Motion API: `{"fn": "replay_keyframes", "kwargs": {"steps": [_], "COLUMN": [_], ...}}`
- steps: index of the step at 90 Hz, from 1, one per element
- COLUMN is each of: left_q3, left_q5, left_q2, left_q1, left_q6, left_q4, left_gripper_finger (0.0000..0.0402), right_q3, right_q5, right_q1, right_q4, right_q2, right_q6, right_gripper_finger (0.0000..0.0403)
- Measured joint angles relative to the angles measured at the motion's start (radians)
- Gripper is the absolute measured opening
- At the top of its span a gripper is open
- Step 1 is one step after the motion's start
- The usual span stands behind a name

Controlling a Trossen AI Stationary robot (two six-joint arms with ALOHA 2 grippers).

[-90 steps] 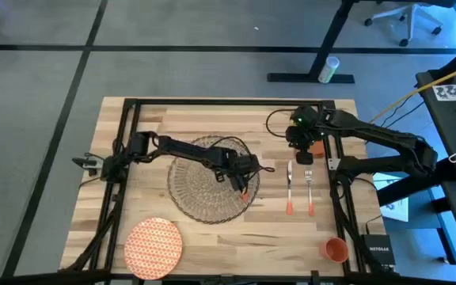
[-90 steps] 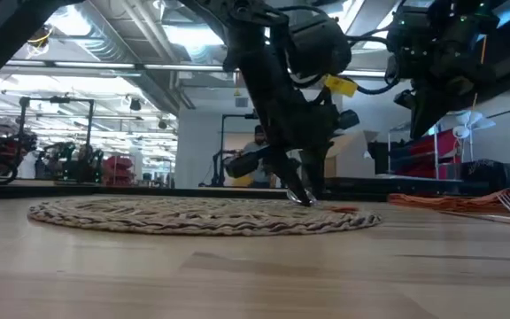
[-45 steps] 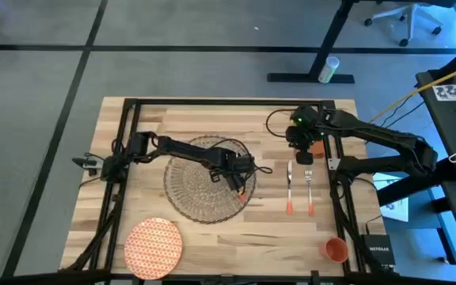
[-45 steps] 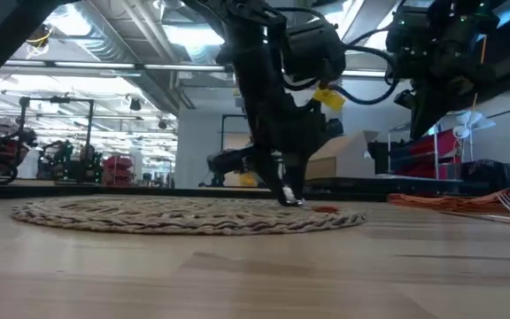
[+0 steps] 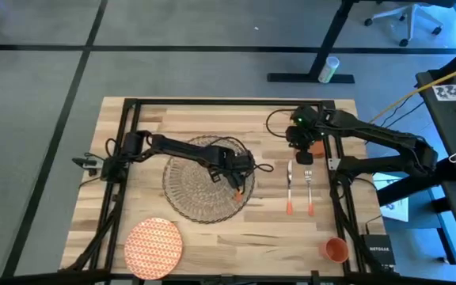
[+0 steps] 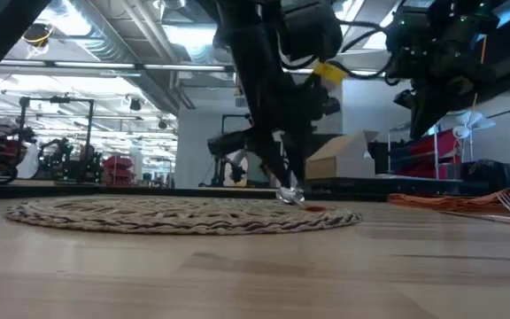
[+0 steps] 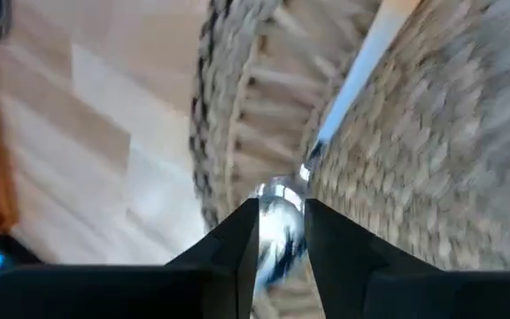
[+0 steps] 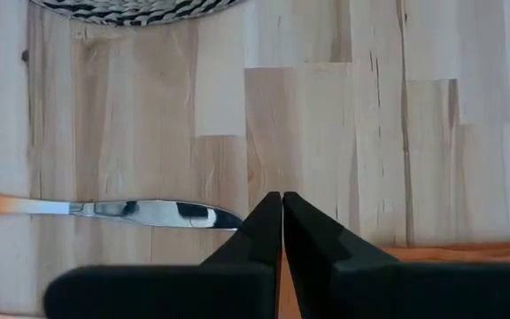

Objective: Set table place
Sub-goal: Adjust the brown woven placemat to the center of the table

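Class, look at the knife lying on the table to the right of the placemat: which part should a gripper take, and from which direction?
Take the knife by its orange handle, the end towards the table's near edge, coming straight down from above. It lies flat, parallel to the fork, so the jaws should straddle its narrow width. The handle looks thicker than the flat blade, probably giving better purchase.

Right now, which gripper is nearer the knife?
Right. The right gripper hovers just beyond the knife blade's tip; the left gripper is farther off, over the woven placemat's edge, holding a spoon.
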State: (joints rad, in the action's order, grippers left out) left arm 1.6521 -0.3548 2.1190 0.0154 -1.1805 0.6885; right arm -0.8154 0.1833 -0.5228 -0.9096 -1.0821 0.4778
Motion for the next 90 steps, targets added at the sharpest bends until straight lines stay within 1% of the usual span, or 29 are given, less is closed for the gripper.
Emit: {"fn": "replay_keyframes", "kwargs": {"steps": [8, 12, 17, 26, 33, 37, 42, 47, 50, 55, 60, 74, 83, 90], "left_q3": [0.001, 0.001, 0.001, 0.001, 0.001, 0.001, 0.001, 0.001, -0.001, -0.016, -0.042, -0.152, -0.229, -0.287], "left_q5": [-0.034, -0.078, -0.156, -0.308, -0.328, -0.319, -0.281, -0.206, -0.144, -0.045, 0.013, 0.036, 0.039, 0.038], "left_q2": [-0.024, -0.030, -0.032, -0.032, -0.033, -0.033, -0.033, -0.033, -0.036, -0.046, -0.064, -0.120, -0.131, -0.139], "left_q1": [0.000, 0.000, 0.006, 0.017, 0.027, 0.033, 0.041, 0.046, 0.046, 0.046, 0.047, 0.055, 0.054, 0.052], "left_q6": [0.045, 0.074, 0.123, 0.291, 0.440, 0.532, 0.635, 0.736, 0.789, 0.861, 0.898, 0.960, 0.993, 1.009], "left_q4": [0.038, 0.060, 0.105, 0.200, 0.331, 0.405, 0.502, 0.580, 0.607, 0.619, 0.614, 0.555, 0.536, 0.483], "left_gripper_finger": [0.0077, 0.0076, 0.0071, 0.0046, 0.0016, 0.0007, 0.0004, 0.0002, 0.0001, 0.0000, 0.0000, 0.0000, 0.0000, 0.0000], "right_q3": [0.000, 0.000, 0.000, 0.000, 0.000, 0.000, 0.000, 0.000, 0.000, 0.000, 0.000, 0.000, 0.000, 0.000], "right_q5": [0.000, 0.000, 0.000, 0.000, 0.000, 0.000, 0.000, 0.000, 0.000, 0.000, 0.000, 0.000, 0.000, 0.000], "right_q1": [0.000, 0.000, 0.000, 0.000, 0.000, 0.000, 0.000, 0.000, 0.000, 0.000, 0.000, 0.000, 0.000, 0.000], "right_q4": [0.000, -0.001, 0.000, 0.000, 0.000, -0.001, -0.001, -0.001, 0.000, 0.000, 0.000, 0.000, 0.000, 0.000], "right_q2": [0.000, 0.000, 0.000, 0.000, 0.000, 0.000, 0.000, 0.000, 0.000, 0.000, 0.000, 0.000, 0.000, 0.000], "right_q6": [0.000, 0.000, 0.000, 0.000, 0.000, 0.001, 0.002, 0.002, 0.002, 0.002, 0.002, 0.003, 0.003, 0.004], "right_gripper_finger": [0.0001, 0.0001, 0.0001, 0.0001, 0.0001, 0.0001, 0.0001, 0.0001, 0.0001, 0.0001, 0.0001, 0.0001, 0.0001, 0.0001]}}
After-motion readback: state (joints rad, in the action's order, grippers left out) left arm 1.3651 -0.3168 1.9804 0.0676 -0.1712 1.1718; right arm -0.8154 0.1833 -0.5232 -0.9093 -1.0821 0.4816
